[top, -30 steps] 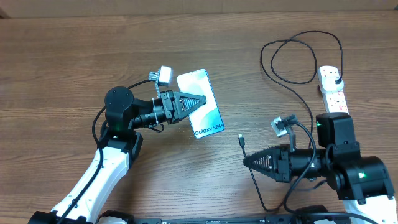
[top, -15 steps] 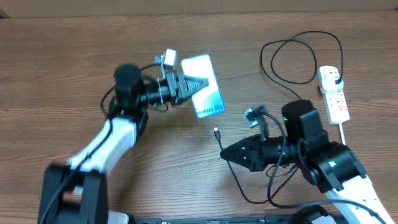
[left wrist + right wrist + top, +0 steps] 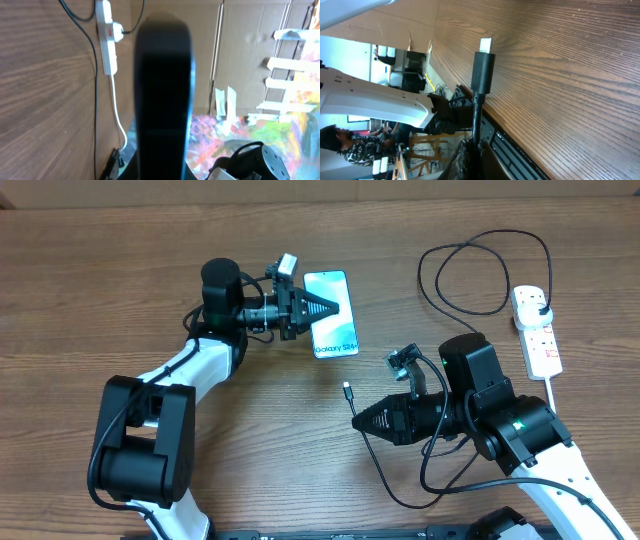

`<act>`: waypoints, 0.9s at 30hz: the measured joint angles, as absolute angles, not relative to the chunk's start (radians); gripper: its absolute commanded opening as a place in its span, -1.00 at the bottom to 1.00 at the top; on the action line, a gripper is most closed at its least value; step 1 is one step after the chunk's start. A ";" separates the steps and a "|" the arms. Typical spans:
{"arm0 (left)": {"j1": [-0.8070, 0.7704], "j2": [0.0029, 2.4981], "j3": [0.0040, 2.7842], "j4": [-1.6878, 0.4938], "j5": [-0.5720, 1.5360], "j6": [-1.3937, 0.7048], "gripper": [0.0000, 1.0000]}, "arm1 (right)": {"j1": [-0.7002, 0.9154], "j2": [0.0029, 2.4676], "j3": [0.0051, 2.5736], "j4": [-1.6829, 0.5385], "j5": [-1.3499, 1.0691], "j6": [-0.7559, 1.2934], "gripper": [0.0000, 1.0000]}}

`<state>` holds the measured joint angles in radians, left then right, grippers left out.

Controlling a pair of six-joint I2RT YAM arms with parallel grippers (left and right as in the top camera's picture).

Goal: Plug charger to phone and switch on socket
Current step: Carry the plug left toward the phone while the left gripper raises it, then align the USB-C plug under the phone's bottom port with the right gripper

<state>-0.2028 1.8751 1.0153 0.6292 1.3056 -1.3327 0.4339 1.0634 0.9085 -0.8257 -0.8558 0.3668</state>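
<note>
The phone (image 3: 333,326), light blue with "Galaxy S24" text, is held off the table by my left gripper (image 3: 322,308), which is shut on its left edge. In the left wrist view the phone (image 3: 164,95) shows edge-on as a dark slab. My right gripper (image 3: 366,424) is shut on the black charger cable (image 3: 356,412) just behind its small plug head (image 3: 347,391). The plug head (image 3: 483,70) points up and left toward the phone, well short of it. The white socket strip (image 3: 536,330) lies at the right edge with a white plug in it.
The black cable loops (image 3: 480,270) near the back right and runs down past the right arm. The thick white cord (image 3: 560,395) runs from the socket toward the front. The socket and cord also show in the left wrist view (image 3: 107,42).
My left gripper has carried the phone down and toward the back and turned it more upright. My right gripper has moved left with the cable, bringing the plug head closer to the phone.
</note>
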 measured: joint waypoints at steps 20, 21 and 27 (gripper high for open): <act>-0.216 1.875 1.016 0.629 1.428 -1.415 -0.92 | 0.434 1.063 0.908 -0.910 -0.803 0.441 -0.92; -0.217 1.875 1.016 0.629 1.425 -1.415 -0.92 | 0.434 1.063 0.908 -0.905 -0.801 0.450 -0.92; -0.267 1.875 1.016 0.629 1.349 -1.415 -0.92 | 0.434 1.063 0.908 -0.854 -0.754 0.485 -0.92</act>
